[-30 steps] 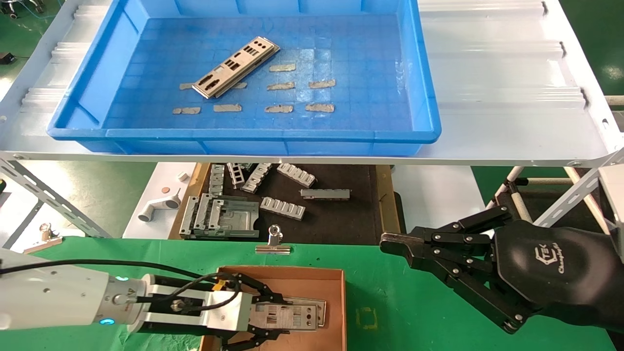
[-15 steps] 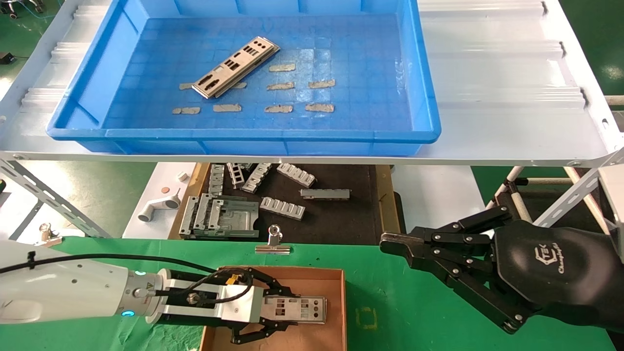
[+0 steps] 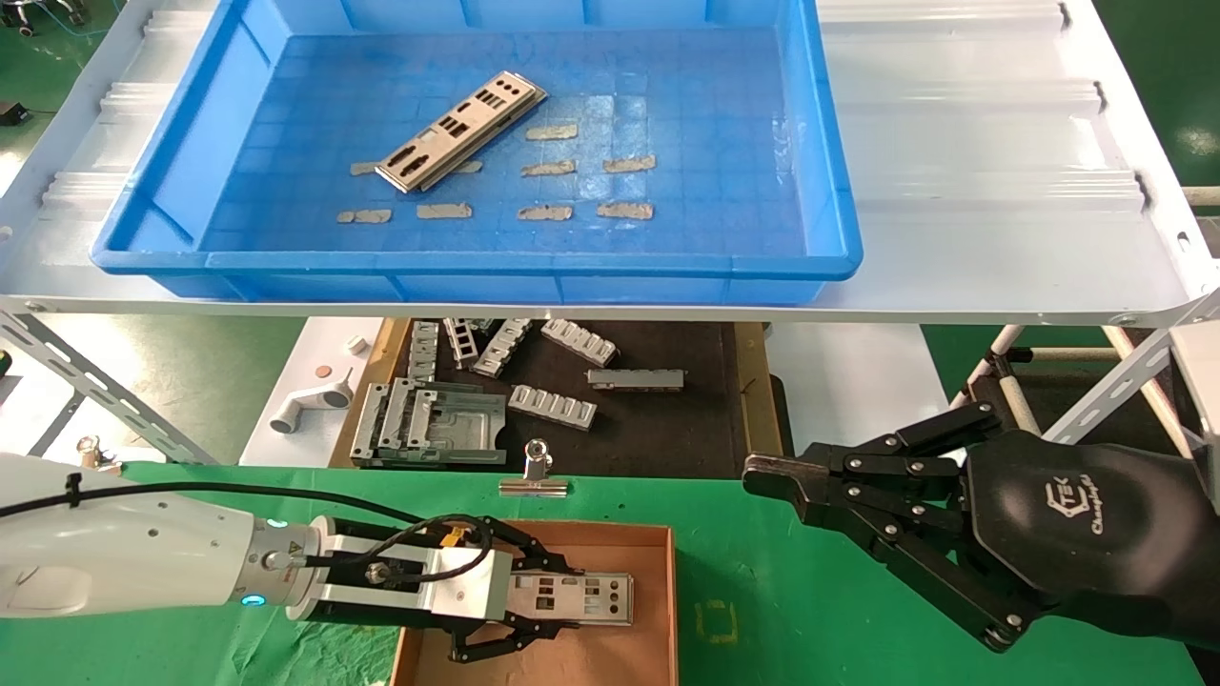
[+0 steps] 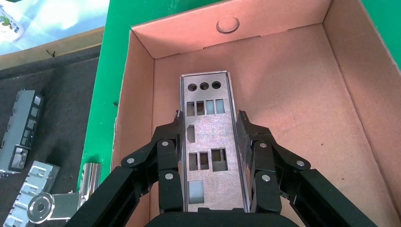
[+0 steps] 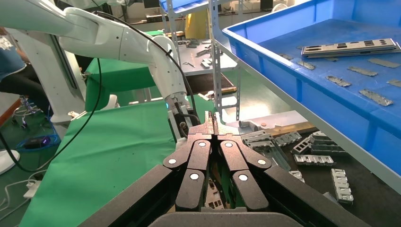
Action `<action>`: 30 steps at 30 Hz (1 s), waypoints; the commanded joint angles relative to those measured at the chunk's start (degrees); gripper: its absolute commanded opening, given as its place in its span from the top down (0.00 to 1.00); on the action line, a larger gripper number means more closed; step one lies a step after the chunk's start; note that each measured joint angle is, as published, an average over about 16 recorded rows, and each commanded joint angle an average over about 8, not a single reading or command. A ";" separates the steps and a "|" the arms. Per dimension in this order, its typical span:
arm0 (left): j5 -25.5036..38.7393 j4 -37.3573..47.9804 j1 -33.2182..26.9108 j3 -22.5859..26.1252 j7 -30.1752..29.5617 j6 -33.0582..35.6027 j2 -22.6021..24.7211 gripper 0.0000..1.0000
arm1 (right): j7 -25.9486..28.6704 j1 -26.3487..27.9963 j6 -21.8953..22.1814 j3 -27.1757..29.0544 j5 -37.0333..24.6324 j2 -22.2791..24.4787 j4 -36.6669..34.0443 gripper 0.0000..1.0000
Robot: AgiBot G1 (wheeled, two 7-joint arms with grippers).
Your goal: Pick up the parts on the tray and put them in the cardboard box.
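Observation:
My left gripper (image 3: 570, 600) (image 4: 210, 118) is shut on a silver punched part (image 3: 596, 598) (image 4: 208, 137), gripping its two long edges. It holds the plate lengthwise and flat inside the cardboard box (image 3: 669, 591) (image 4: 293, 94), low over the floor; I cannot tell whether it touches. Another part (image 3: 462, 131) (image 5: 349, 47) lies diagonally in the left half of the blue tray (image 3: 477, 262) (image 5: 302, 94) on the upper shelf. My right gripper (image 3: 758, 472) (image 5: 213, 118) hangs shut and empty over the green table, to the right of the box.
Below the white ridged shelf panel (image 3: 1001, 191) lies a black mat (image 3: 658, 429) with several grey ribbed pieces (image 3: 553, 405). A metal binder clip (image 3: 536, 472) sits at the green cloth's far edge, just behind the box. Shelf struts (image 3: 86, 381) slant down at both sides.
The left gripper has shifted a little away from me inside the box, carrying the part with it. The right arm has not moved.

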 commanded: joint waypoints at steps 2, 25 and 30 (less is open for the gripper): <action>-0.20 0.84 -0.16 -0.10 0.63 0.44 0.31 0.00 | 0.00 0.00 0.00 0.00 0.00 0.00 0.00 1.00; -5.90 2.17 -0.88 -3.12 -3.47 7.98 -1.90 0.00 | 0.00 0.00 0.00 0.00 0.00 0.00 0.00 0.00; -7.05 -0.43 0.47 -6.22 -6.39 8.56 -3.19 0.00 | 0.00 0.00 0.00 0.00 0.00 0.00 0.00 0.00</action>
